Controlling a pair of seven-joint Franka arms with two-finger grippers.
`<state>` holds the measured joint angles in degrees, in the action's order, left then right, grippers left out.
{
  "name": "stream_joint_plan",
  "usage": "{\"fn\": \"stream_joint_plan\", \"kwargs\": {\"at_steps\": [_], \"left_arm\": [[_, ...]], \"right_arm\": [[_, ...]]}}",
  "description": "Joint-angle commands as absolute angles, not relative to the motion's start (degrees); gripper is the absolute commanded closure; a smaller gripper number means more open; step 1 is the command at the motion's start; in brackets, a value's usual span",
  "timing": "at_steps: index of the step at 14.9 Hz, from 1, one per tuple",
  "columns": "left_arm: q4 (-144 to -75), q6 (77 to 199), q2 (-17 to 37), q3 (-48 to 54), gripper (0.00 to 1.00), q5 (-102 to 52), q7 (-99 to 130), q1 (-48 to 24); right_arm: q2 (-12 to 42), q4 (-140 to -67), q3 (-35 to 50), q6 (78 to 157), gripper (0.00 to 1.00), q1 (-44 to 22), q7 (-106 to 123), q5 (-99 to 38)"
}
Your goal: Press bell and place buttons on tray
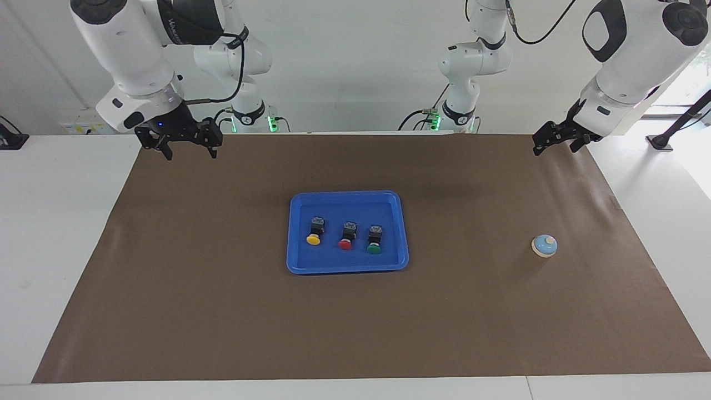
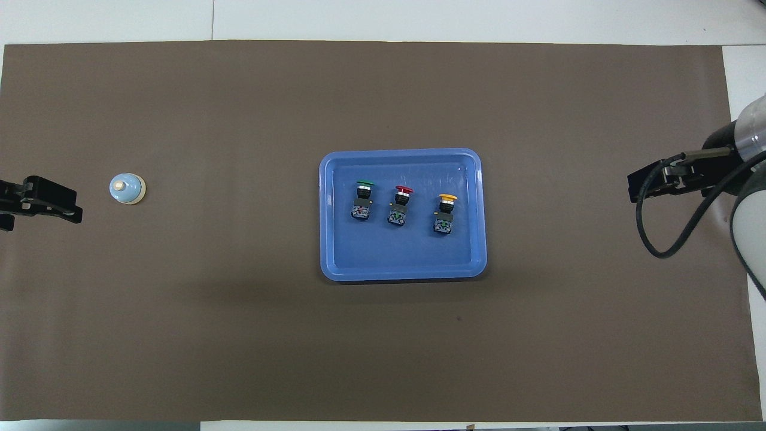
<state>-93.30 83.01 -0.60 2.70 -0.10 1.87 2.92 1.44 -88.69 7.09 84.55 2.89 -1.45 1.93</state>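
Note:
The blue tray (image 1: 389,222) (image 2: 401,257) lies mid-mat. In it lie three buttons in a row, caps pointing away from the robots: yellow (image 1: 314,239) (image 2: 447,197), red (image 1: 345,244) (image 2: 404,190) and green (image 1: 374,248) (image 2: 364,184). The bell (image 1: 544,245) (image 2: 127,189) stands alone on the mat toward the left arm's end. My right gripper (image 1: 190,154) (image 2: 649,184) hangs open and empty near the middle of the mat's edge at the right arm's end. High over the mat's edge at the left arm's end, my left gripper (image 1: 555,145) (image 2: 42,206) is open and holds nothing.
A brown mat (image 1: 222,311) (image 2: 239,335) covers most of the white table (image 1: 55,222). Two more robot bases (image 1: 461,111) stand along the table's edge where the robots are. A cable (image 2: 658,239) loops from the right wrist.

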Motion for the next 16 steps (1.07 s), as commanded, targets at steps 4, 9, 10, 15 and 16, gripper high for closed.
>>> {"fn": "stream_joint_plan", "kwargs": {"at_steps": [4,9,10,15,16], "left_arm": [[-97.55,90.24,-2.98,2.72,0.70,0.44,1.76,4.30],[-105.38,103.43,-2.12,2.72,1.00,0.53,-0.26,6.85],[-105.21,105.01,0.33,2.64,1.00,0.70,-0.52,6.86],[-104.33,115.20,10.09,2.72,1.00,3.08,-0.97,8.26],[-104.41,116.96,10.72,2.72,1.00,3.08,-0.88,8.87]], "right_arm": [[-0.88,-90.53,7.47,84.02,0.00,4.75,-0.79,-0.35],[-1.58,-90.53,7.38,82.89,0.00,4.75,-0.88,-0.35],[-1.67,-90.53,7.47,82.88,0.00,4.83,-0.88,-0.35],[-1.67,-90.53,7.38,82.97,0.00,4.83,-0.79,-0.35],[-1.67,-90.53,7.38,82.97,0.00,4.83,-0.79,-0.35]]}}
